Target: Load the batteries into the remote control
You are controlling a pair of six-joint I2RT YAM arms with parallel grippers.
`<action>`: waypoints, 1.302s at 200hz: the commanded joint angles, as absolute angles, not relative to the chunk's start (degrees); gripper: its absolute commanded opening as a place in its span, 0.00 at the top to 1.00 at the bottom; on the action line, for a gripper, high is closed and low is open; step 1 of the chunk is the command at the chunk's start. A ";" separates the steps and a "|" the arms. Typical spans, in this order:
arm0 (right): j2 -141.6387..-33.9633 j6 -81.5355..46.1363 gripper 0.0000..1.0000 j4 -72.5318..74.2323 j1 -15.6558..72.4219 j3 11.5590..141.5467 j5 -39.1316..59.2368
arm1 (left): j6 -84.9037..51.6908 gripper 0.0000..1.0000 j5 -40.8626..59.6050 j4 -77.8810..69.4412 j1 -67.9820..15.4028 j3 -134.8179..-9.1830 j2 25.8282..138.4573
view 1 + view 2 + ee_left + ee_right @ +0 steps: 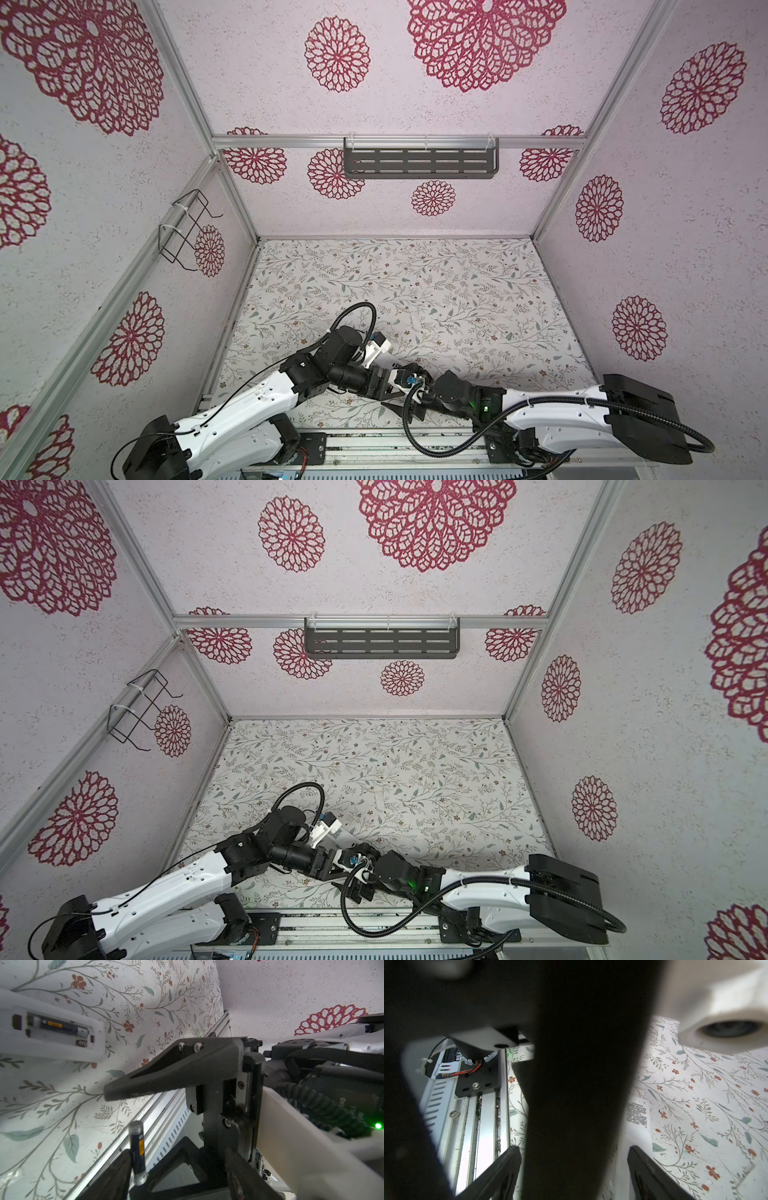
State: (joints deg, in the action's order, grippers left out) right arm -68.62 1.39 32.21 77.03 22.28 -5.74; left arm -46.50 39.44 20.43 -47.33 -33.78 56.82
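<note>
**Left jaws.** They are standing wide apart and clamping nothing. One battery (138, 1153) is standing on end against one finger (116, 1176), while the opposite finger (172, 1068) is hanging clear of its cap. Whether the battery is resting there or wedged cannot be told.

**Right jaws.** They are gaping too, with the fingers (506, 1167) well apart. A dark blurred bulk, probably part of the left arm, is filling the gap, and nothing is showing as held.

**Beyond the left jaws.** On the loaded finger's side, the remote (52, 1051) is lying back-up on the tabletop (52, 1105) with its cover off. The other battery (60, 1026) is sitting in one bay, and the free bay (56, 1040) alongside is waiting. A metal rail (160, 1105) is running just behind the loaded finger.

**Judged step.** The second battery is heading for the free bay.

**Hazards.**
- The unclamped battery may slip off the finger and roll onto the rail.
- The two wrists are crowding together in both top views, so any swing risks a knock.
- The remote is lying unheld and may skid when the battery is pressed against the spring.
- The battery may be turned the wrong way round for the contacts.
</note>
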 commanded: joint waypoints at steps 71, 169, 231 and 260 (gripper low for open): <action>-69.83 -0.35 0.34 34.03 77.36 24.44 -6.09 | -46.41 0.27 40.80 18.19 -45.81 -33.40 55.89; -70.66 -0.29 0.48 33.40 77.35 24.39 -8.08 | -46.82 0.27 41.14 17.99 -45.42 -33.05 55.65; -70.38 -1.59 0.57 31.43 77.34 23.77 -9.48 | -46.67 0.26 41.64 18.23 -44.05 -32.96 55.14; -69.58 -2.69 0.61 29.94 77.38 23.34 -10.06 | -46.23 0.26 41.58 18.97 -43.08 -32.96 54.80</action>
State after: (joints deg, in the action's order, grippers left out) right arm -70.15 -0.34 31.46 77.08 22.70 -8.23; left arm -46.76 40.84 20.16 -44.21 -33.23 55.92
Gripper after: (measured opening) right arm 0.461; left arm 0.736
